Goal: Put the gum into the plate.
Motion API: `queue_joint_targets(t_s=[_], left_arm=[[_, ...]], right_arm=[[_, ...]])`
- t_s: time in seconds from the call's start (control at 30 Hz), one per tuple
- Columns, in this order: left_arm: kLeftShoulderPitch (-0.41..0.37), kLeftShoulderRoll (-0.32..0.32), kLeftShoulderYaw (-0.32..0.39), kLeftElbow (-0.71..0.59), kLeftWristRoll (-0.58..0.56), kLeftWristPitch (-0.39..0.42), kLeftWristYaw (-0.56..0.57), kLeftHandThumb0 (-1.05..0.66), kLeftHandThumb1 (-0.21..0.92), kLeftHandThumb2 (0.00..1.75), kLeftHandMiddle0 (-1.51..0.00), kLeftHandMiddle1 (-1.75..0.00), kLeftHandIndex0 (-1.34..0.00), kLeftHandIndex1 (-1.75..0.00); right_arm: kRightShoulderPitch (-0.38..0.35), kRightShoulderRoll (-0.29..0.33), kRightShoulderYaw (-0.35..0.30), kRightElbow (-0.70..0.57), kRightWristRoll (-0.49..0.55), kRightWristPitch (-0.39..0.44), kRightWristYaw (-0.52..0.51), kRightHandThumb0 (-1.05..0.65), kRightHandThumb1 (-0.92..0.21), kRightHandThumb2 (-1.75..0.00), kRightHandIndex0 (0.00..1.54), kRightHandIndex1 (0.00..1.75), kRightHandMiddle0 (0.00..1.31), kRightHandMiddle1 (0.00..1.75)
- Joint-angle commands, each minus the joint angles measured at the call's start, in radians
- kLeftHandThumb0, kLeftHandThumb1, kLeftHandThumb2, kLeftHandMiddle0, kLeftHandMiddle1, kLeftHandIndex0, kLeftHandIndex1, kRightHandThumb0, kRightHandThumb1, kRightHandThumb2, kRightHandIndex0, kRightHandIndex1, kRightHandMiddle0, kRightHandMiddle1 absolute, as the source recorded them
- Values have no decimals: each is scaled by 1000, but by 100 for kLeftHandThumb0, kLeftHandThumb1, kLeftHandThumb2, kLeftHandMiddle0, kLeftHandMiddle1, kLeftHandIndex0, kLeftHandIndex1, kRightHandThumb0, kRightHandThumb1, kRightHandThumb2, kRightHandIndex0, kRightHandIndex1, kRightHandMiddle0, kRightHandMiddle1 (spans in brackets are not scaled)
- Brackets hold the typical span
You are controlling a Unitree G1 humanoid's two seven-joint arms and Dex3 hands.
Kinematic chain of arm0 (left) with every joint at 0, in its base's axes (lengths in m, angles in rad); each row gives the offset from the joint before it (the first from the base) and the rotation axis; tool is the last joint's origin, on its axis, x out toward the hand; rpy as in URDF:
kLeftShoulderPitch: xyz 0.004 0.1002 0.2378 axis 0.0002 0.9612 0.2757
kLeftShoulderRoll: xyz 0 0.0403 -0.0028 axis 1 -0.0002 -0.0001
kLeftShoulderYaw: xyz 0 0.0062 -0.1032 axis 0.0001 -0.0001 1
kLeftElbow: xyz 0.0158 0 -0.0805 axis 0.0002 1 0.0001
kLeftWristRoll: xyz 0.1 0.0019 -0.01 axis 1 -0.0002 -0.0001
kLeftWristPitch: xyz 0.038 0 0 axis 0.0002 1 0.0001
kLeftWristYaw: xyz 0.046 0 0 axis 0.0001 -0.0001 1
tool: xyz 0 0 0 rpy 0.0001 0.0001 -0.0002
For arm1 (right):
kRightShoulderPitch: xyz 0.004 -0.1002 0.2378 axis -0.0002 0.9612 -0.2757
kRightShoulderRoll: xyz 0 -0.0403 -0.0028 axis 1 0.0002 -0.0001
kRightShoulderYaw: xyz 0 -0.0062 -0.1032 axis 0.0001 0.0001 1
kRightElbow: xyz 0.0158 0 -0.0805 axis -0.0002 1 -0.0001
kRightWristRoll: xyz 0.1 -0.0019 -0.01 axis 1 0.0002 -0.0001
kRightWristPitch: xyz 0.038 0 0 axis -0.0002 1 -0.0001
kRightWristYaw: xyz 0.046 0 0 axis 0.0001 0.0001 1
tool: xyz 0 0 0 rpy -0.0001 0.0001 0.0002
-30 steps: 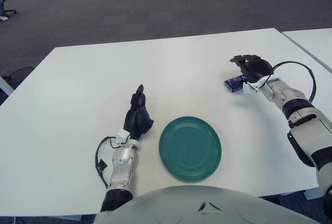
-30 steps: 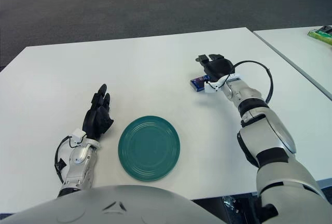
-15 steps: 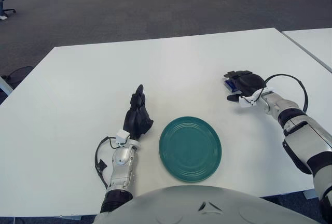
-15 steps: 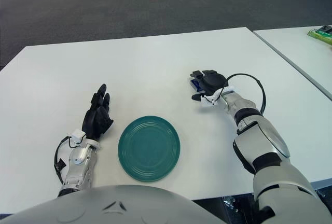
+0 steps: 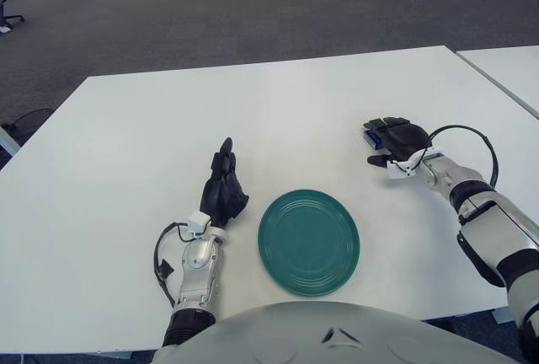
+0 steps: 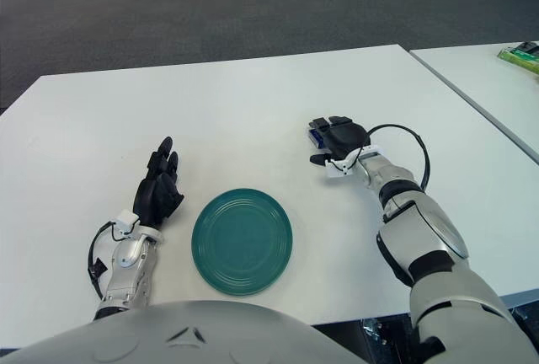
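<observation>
Tabletop (image 5: 253,103): white, wide, carries everything. Second table at far right, not involved.

Plate (image 5: 308,241): green, round, lies flat at the near edge, roughly centre, between the two arms. Nothing on it.

Right hand (image 5: 396,140): out at right, mid-depth, palm down over the gum (image 5: 371,136). Fingers drape across the top of the pack, thumb sticks out on the near-left side. Looks clamped on the gum, or at least cupping it; only a blue sliver shows at the hand's left edge, so grip quality can't be confirmed. Can't tell whether the pack is off the tabletop or resting on it.

Left hand (image 5: 224,187): parked just left of the plate, fingers straight and together, pointing far, holding nothing. Idle.

Key relation: gum sits under the right hand's fingers, well apart from the plate, which lies near-left of it. Right hand is the only one within reach of the gum; left is well away on the plate's other side.

Gum orientation: mostly hidden. Visible end pokes out toward the left, so my guess is the long axis runs roughly left-right under the fingers; unverified.

Next move, as I judge it: carry near-left to over the plate, then let go.
</observation>
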Motion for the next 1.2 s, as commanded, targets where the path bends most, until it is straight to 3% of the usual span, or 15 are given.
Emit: queue_joint_targets(t_s=[0.0, 0.33, 0.57, 0.77, 0.8, 0.83, 0.87, 0.93, 1.03, 1.17], left_arm=[[99, -61, -15, 98, -48, 24, -3, -105, 92, 102, -9, 0, 0, -29], [95, -75, -16, 106, -77, 30, -6, -105, 92, 101, -9, 0, 0, -33], [87, -80, -13, 113, -93, 26, -8, -105, 92, 99, -10, 0, 0, -38], [75, -83, -13, 128, -100, 27, -10, -105, 92, 99, -11, -1, 0, -41], [73, -84, -13, 129, -103, 29, -11, -105, 92, 99, -11, -1, 0, -42], [73, -86, -13, 129, -107, 33, -12, -105, 92, 99, -11, -1, 0, -42], [72, -87, -14, 129, -110, 35, -13, -105, 92, 99, -11, -1, 0, -43], [71, -89, -15, 128, -114, 40, -12, -105, 92, 99, -11, -1, 0, -43], [68, -91, -14, 130, -119, 42, -11, -105, 92, 100, -11, -1, 0, -43], [69, -94, -11, 129, -131, 45, -13, -105, 92, 100, -11, 0, 0, -43]], right_arm=[[72, 30, 37, 34, -16, 3, 50, -83, -92, -60, 40, 2, 0, 49], [72, 9, 47, 47, -8, 27, 141, -81, -92, -61, 39, 1, 0, 43], [23, -7, 87, 66, -32, 78, 190, -79, -92, -62, 40, 1, 0, 40], [2, 1, 114, 77, -35, 114, 222, -79, -92, -66, 46, 3, 0, 53], [1, 2, 117, 78, -34, 118, 224, -79, -92, -66, 55, 9, 2, 77], [2, 8, 123, 81, -37, 128, 222, -79, -92, -66, 57, 13, 3, 87], [3, 13, 127, 83, -38, 135, 221, -78, -92, -65, 57, 60, 6, 110], [5, 14, 147, 82, -52, 140, 193, -76, -92, -66, 55, 122, 16, 143], [14, 14, 173, 80, -72, 138, 143, -72, -92, -66, 60, 157, 32, 164], [59, 24, 204, 88, -92, 164, 62, -65, -92, -68, 70, 170, 46, 172]])
